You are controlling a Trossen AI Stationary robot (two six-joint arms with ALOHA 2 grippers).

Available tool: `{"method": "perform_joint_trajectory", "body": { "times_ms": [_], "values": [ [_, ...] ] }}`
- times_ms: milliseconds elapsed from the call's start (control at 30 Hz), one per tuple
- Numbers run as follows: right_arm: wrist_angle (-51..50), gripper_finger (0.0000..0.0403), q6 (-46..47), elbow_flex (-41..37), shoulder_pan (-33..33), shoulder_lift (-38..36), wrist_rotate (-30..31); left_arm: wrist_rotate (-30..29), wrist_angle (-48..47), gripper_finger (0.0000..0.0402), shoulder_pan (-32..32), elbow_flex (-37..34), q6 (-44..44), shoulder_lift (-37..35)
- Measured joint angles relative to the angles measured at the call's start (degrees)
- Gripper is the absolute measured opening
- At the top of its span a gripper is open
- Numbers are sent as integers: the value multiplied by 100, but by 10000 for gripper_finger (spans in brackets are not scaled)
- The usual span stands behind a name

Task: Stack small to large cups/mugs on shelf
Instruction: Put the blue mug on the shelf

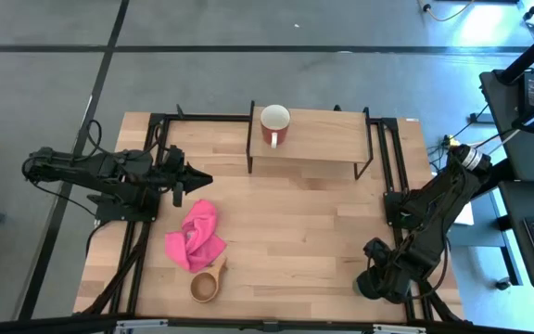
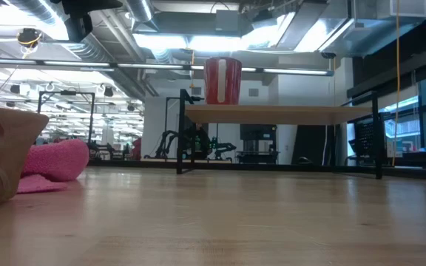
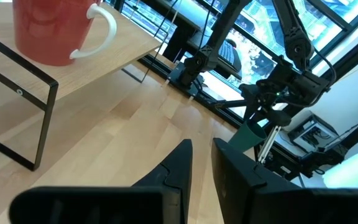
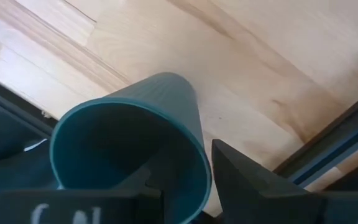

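Observation:
The red mug (image 1: pixel 274 124) stands upright on the left end of the shelf's top board (image 1: pixel 327 137); it also shows in the low view (image 2: pixel 222 80) and the left wrist view (image 3: pixel 55 28). The tan wooden cup (image 1: pixel 206 284) rests on the table near the front edge, next to the pink cloth (image 1: pixel 196 237). My left gripper (image 1: pixel 204 177) is shut and empty at the table's left, pointing right. My right gripper (image 1: pixel 376 278) is at the near right corner, part open at the dark green cup (image 4: pixel 129 143), which also shows in the left wrist view (image 3: pixel 249 135). My right gripper straddles the dark green cup's wall at the rim (image 4: pixel 197 180), one finger inside the mouth and one finger (image 4: pixel 247 186) outside. The cup's open mouth faces the wrist and its body points away past the fingers, toward the table.
The shelf (image 2: pixel 272 113) stands on thin black legs at the table's far middle, and most of its board to the right of the mug is bare. Black frame rails (image 1: pixel 146 232) run along the table's left and right sides. The wooden cup (image 2: pixel 6 151) and cloth (image 2: pixel 46 162) show at the low view's left.

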Motion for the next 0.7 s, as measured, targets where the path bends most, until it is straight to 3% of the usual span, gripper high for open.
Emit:
{"method": "perform_joint_trajectory", "body": {
  "times_ms": [267,533,700],
  "values": [
    [-51,89,130,0,-78,7,-4,0,-1,55,1,0,0,-1],
    [-66,13,-59,0,-324,-10,-9,0,1,55,1,0,0,-1],
    [-182,18,-304,-2,-584,-112,-9,-2,1,55,1,0,0,-1]
  ]
}}
